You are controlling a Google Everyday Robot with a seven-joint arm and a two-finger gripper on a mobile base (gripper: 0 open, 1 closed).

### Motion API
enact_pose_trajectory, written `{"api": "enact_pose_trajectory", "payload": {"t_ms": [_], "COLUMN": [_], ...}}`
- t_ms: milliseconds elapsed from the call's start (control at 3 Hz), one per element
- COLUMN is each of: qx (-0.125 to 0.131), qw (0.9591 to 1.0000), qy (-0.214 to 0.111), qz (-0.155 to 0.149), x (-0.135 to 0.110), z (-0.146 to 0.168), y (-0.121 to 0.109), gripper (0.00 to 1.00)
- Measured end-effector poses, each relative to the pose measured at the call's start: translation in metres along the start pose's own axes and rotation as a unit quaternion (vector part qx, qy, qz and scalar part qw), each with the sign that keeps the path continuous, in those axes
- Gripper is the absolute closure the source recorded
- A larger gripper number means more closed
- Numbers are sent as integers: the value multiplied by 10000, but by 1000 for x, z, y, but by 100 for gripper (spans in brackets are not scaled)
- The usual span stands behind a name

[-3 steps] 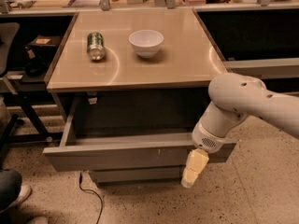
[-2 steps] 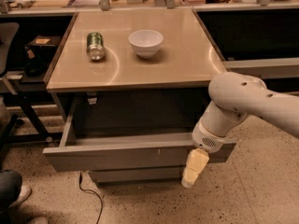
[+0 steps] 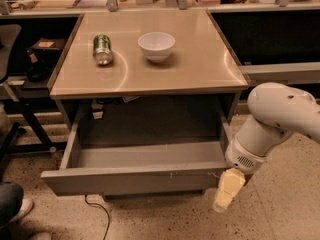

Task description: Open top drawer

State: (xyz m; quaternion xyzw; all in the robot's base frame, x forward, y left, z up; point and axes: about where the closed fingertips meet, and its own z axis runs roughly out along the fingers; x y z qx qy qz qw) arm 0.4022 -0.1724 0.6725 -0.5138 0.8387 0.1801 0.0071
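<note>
The top drawer (image 3: 135,180) is pulled far out from under the tan tabletop. Its grey flat front faces me, with small white scratch marks right of centre. Its inside holds a few small things at the back left. My gripper (image 3: 226,190) hangs at the end of the white arm (image 3: 280,114), just off the drawer front's right end, pointing down towards the floor. Only one yellowish finger shows clearly.
A green can (image 3: 102,49) lies on its side and a white bowl (image 3: 156,45) stands on the tabletop (image 3: 200,59). A black cable (image 3: 97,211) runs on the speckled floor under the drawer. A chair (image 3: 7,79) and a person's shoe (image 3: 15,209) are at the left.
</note>
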Motion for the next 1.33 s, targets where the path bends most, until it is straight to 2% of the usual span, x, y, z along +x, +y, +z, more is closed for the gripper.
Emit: {"api": "enact_pose_trajectory", "payload": {"t_ms": [333, 667, 1000, 1333], "qx": [-1, -1, 9, 9], "qw": [9997, 9997, 9991, 9991], "qy": [64, 64, 132, 132], "qz": [221, 221, 414, 414], "x": [32, 31, 55, 55], "z": [-13, -13, -26, -26], "y": [14, 14, 27, 27], "gripper": [0, 0, 0, 0]}}
